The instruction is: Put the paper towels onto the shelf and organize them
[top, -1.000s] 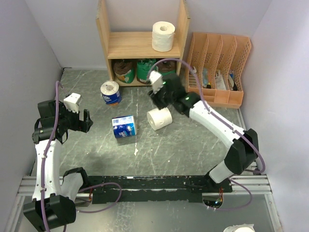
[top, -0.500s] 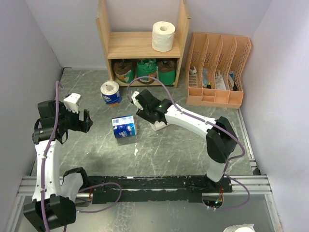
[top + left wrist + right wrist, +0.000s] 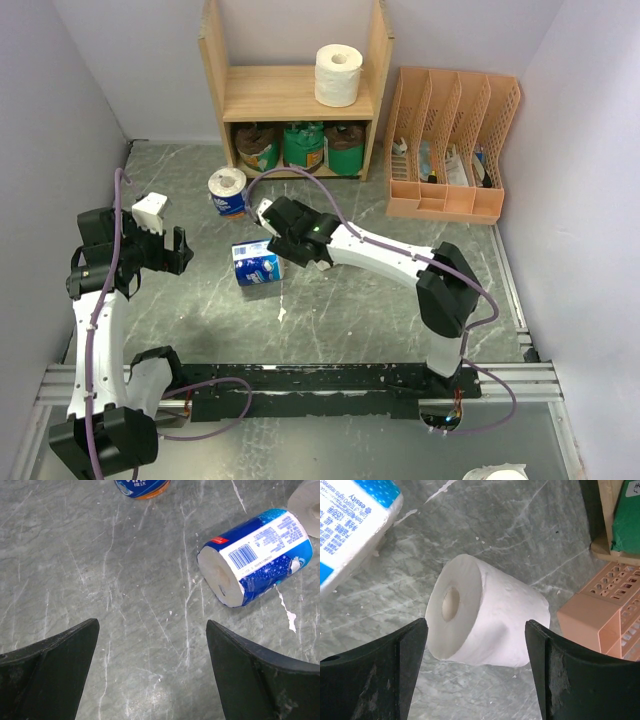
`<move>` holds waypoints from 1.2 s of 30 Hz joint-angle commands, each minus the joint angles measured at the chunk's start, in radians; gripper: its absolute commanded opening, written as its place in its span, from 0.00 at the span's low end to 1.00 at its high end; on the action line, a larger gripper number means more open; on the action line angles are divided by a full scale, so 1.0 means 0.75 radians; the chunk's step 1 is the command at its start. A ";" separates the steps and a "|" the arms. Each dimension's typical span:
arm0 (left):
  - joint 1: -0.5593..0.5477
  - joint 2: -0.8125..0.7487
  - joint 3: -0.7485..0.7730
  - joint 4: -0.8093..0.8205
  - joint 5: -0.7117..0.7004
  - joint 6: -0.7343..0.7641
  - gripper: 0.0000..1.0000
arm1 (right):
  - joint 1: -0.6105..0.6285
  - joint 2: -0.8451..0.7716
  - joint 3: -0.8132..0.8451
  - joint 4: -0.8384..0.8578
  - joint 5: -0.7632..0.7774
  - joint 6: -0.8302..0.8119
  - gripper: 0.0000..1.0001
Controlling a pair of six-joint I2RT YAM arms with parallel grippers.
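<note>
The wooden shelf (image 3: 295, 95) stands at the back with a white roll (image 3: 338, 75) on its upper tier and a brown roll (image 3: 258, 147) and two green rolls (image 3: 304, 145) below. My right gripper (image 3: 297, 240) is open and low over a plain white roll (image 3: 485, 617) lying on its side; the roll sits between its fingers (image 3: 370, 680), just ahead of the tips. In the top view my arm hides that roll. A blue-and-white roll (image 3: 257, 262) lies beside it and also shows in the left wrist view (image 3: 255, 557). My left gripper (image 3: 170, 250) is open and empty.
Another blue-and-white roll (image 3: 228, 192) stands upright in front of the shelf's left end. A peach slotted file organizer (image 3: 450, 140) stands right of the shelf and shows in the right wrist view (image 3: 600, 625). A white roll (image 3: 495, 473) lies below the table's front rail.
My right arm has swung from in front of the shelf down and left, ending over the white roll on the table. The left arm has not moved.
</note>
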State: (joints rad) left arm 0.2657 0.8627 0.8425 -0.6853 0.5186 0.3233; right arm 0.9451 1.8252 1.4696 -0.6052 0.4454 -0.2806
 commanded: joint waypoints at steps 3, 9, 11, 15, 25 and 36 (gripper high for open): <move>0.014 -0.031 -0.006 0.004 0.045 0.018 1.00 | 0.012 0.057 -0.028 0.049 0.154 -0.022 0.79; 0.014 -0.033 -0.006 0.000 0.052 0.023 0.99 | 0.014 0.117 -0.069 0.123 0.239 -0.059 0.79; 0.014 -0.034 -0.007 0.000 0.055 0.025 0.99 | 0.013 0.140 -0.075 0.147 0.260 -0.070 0.79; 0.015 -0.036 -0.005 -0.002 0.056 0.026 0.99 | 0.013 0.176 -0.073 0.177 0.297 -0.089 0.76; 0.015 -0.028 -0.002 -0.011 0.062 0.032 0.99 | 0.010 0.247 -0.045 0.188 0.376 -0.125 0.23; 0.015 -0.026 0.000 -0.015 0.073 0.038 0.99 | -0.175 0.036 0.180 0.028 0.052 0.037 0.00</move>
State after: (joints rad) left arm 0.2661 0.8497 0.8425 -0.6865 0.5331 0.3340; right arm 0.9150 1.9644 1.4876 -0.5228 0.6548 -0.3546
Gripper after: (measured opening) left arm 0.992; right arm 0.272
